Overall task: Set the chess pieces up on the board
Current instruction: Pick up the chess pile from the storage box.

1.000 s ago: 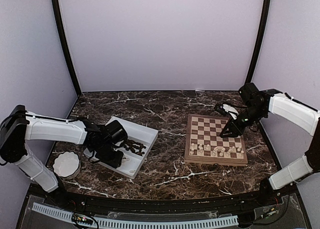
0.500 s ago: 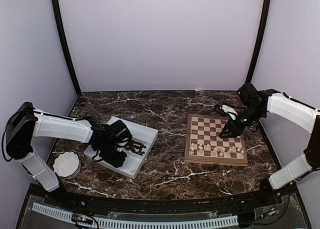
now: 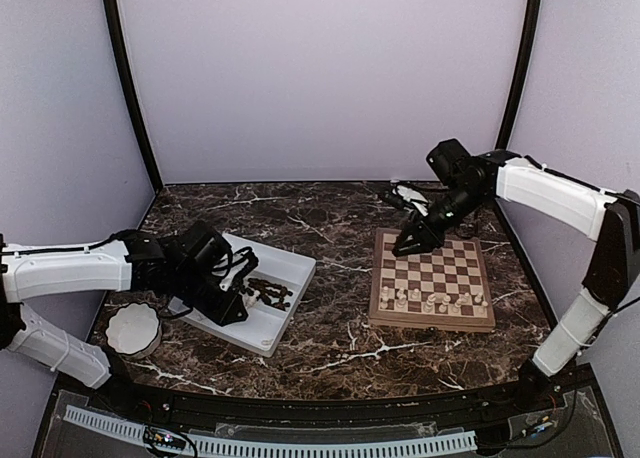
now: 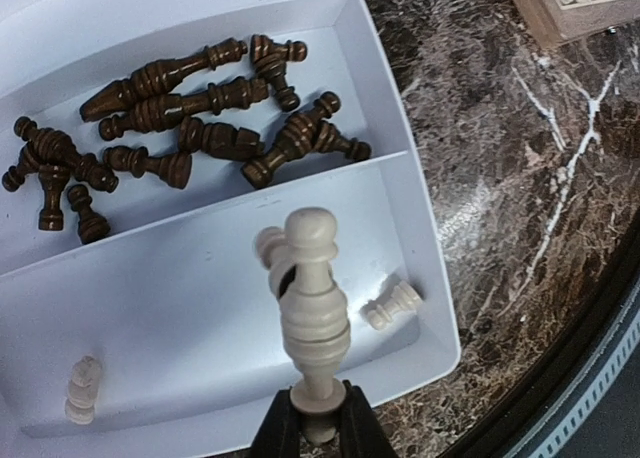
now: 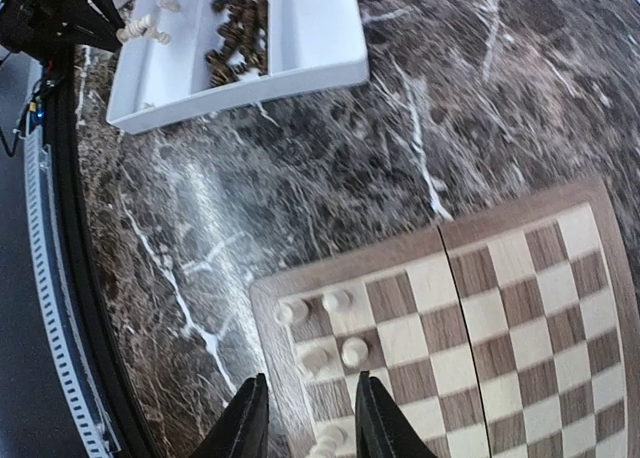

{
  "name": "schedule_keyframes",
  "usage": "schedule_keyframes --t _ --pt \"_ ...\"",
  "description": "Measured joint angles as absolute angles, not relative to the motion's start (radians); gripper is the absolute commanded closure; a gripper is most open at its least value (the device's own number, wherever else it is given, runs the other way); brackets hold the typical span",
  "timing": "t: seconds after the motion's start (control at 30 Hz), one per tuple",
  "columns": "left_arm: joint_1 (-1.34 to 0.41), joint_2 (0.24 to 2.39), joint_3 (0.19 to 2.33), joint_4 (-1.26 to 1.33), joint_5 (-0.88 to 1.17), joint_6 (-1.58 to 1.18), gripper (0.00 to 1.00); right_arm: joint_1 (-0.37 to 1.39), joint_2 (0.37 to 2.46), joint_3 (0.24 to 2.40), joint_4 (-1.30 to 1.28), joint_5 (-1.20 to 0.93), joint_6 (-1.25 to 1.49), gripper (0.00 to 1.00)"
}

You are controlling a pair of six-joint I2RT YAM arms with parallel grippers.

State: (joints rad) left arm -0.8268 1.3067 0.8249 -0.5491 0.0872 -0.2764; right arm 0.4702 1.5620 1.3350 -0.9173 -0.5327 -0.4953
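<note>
My left gripper (image 4: 320,418) is shut on the base of a pale cream chess piece (image 4: 313,313) and holds it above the white tray (image 4: 180,308). In the top view this gripper (image 3: 232,308) hangs over the tray's near side. Several dark brown pieces (image 4: 190,108) lie in the tray's middle compartment, and loose pale ones (image 4: 392,305) lie in the near compartment. Over the board's (image 3: 440,263) far left corner, my right gripper (image 3: 408,246) stands open and empty. From the right wrist, the gripper (image 5: 310,418) hovers above the board (image 5: 520,288) beside standing pale pieces (image 5: 340,350).
A white scalloped bowl (image 3: 133,328) sits at the near left of the marble table. The tray (image 3: 285,268) lies left of centre, with dark pieces (image 3: 268,293) in it. A row of pale pieces (image 3: 430,300) stands along the board's near edge.
My left gripper has closed on the pale piece and lifted it from the tray. My right arm has swung left, from the board's middle to its far left corner.
</note>
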Motion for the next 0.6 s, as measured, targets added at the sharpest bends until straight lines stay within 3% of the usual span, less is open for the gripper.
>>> schedule_keyframes --t 0.3,0.6 --pt "-0.828 1.101 0.709 -0.442 0.152 -0.274 0.91 0.637 1.888 1.678 -0.878 -0.773 -0.377 0.67" --pt "-0.829 1.056 0.672 -0.353 0.176 -0.289 0.91 0.801 2.191 1.961 -0.816 -1.005 -0.195 0.57"
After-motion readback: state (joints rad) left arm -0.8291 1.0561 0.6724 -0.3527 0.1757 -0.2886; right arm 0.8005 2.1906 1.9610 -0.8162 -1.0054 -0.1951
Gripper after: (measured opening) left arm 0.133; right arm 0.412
